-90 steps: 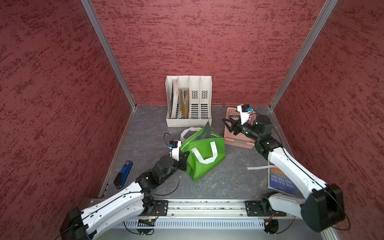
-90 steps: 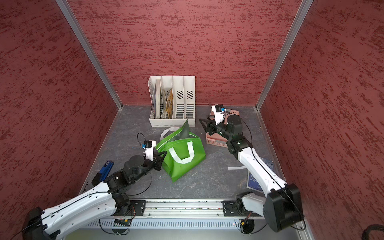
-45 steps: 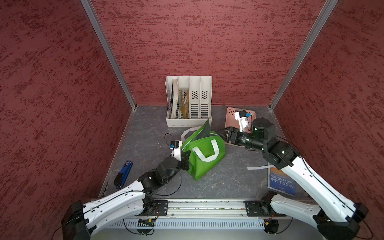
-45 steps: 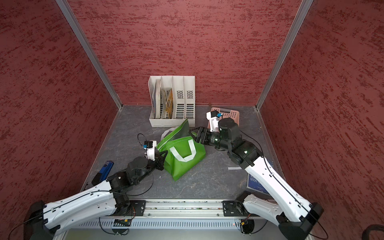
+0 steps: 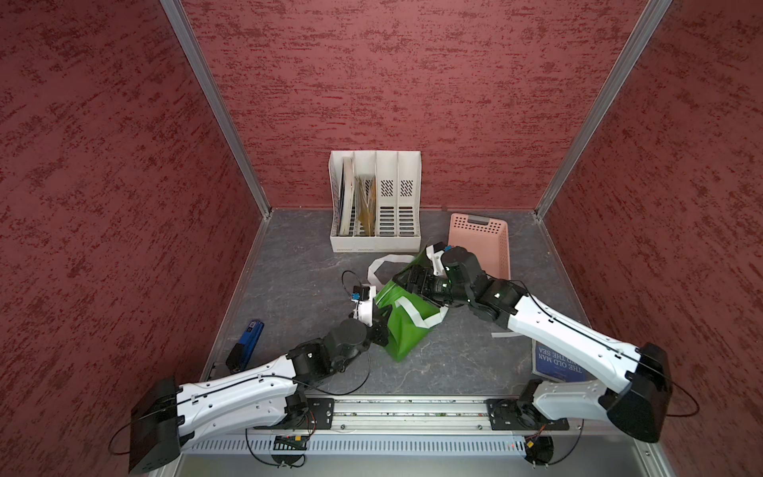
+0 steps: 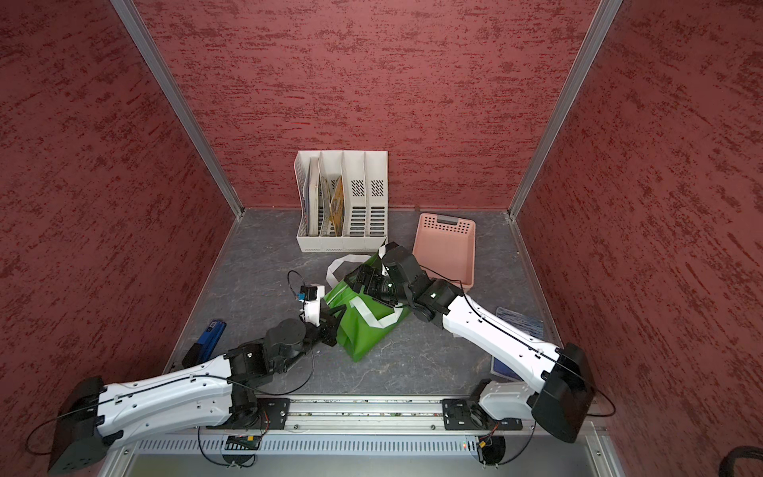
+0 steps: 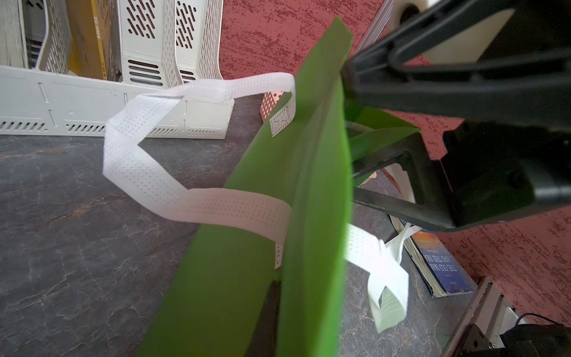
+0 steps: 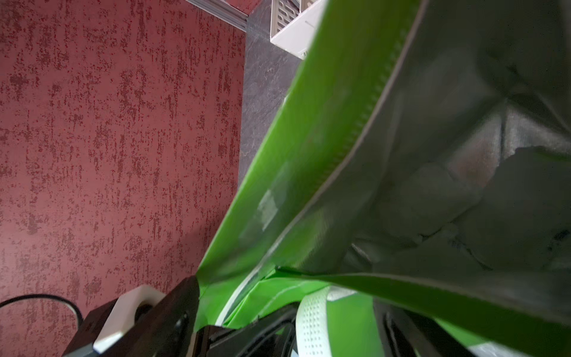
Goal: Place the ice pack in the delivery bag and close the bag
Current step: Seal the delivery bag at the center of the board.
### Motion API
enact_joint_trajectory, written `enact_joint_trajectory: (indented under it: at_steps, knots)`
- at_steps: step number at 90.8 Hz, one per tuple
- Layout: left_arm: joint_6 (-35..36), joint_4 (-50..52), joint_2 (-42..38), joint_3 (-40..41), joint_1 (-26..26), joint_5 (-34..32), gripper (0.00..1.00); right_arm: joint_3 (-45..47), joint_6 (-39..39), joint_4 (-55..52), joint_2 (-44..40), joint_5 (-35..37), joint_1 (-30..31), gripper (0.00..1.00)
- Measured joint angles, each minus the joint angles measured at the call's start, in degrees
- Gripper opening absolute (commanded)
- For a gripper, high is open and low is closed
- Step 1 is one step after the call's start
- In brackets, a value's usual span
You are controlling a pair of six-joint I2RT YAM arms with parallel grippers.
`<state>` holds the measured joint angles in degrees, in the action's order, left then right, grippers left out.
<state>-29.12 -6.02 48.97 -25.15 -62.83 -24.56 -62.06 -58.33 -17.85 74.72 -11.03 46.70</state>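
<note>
we see left gripper [image 5: 380,328] pinched tight on the green delivery bag [image 5: 406,336], right gripper [image 5: 406,278] at the bag's mouth, fingers spread apart

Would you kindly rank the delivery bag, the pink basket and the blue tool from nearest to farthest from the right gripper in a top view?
From the right gripper:
1. delivery bag, at its fingertips.
2. pink basket, close by, at the back.
3. blue tool, by the left wall.
</note>
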Motion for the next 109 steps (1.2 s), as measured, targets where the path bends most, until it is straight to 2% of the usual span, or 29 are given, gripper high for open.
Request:
enact_joint_trajectory:
  at_steps: [12, 26, 44, 58, 66, 77, 89, 95, 109]
  knots:
    - [0.4, -0.8, 0.2, 0.0, -0.9, 0.1, 0.00, 0.4, 1.3, 5.2, 1.4, 1.7, 0.2, 0.83]
    - [1.5, -1.0, 0.2, 0.0, -1.5, 0.2, 0.00, 0.6, 2.3, 9.7, 3.0, 2.0, 0.2, 0.85]
    - [2.0, -0.9, -0.3, 0.0, -1.9, -0.3, 0.00, 0.7, 4.4, 10.5, 3.1, 2.1, 0.2, 0.78]
    - [2.0, -0.4, -0.7, 0.1, -2.0, -1.2, 0.00, 0.7, 5.6, 10.3, 2.9, 1.9, 0.2, 0.89]
    - [2.1, -0.2, -0.7, 0.1, -2.1, -1.3, 0.02, -0.6, 5.5, 5.5, 2.1, 2.4, 0.2, 0.95]
    - [2.8, 0.0, -0.7, 0.1, -2.2, -1.0, 0.08, -6.0, 4.1, -3.7, 1.8, 3.3, 0.2, 0.98]
    - [3.7, 0.6, -0.7, 0.0, -2.3, 0.1, 0.09, -8.2, 0.0, -6.8, 0.5, 3.4, 0.2, 0.99]
    - [4.1, 0.9, -0.7, 0.0, -2.4, 0.3, 0.10, -8.4, -1.4, -7.5, 0.5, 3.5, 0.2, 0.95]
    - [4.5, 0.9, -0.6, 0.0, -2.4, 0.4, 0.11, -8.3, -3.8, -8.6, 1.4, 3.7, 0.2, 0.77]
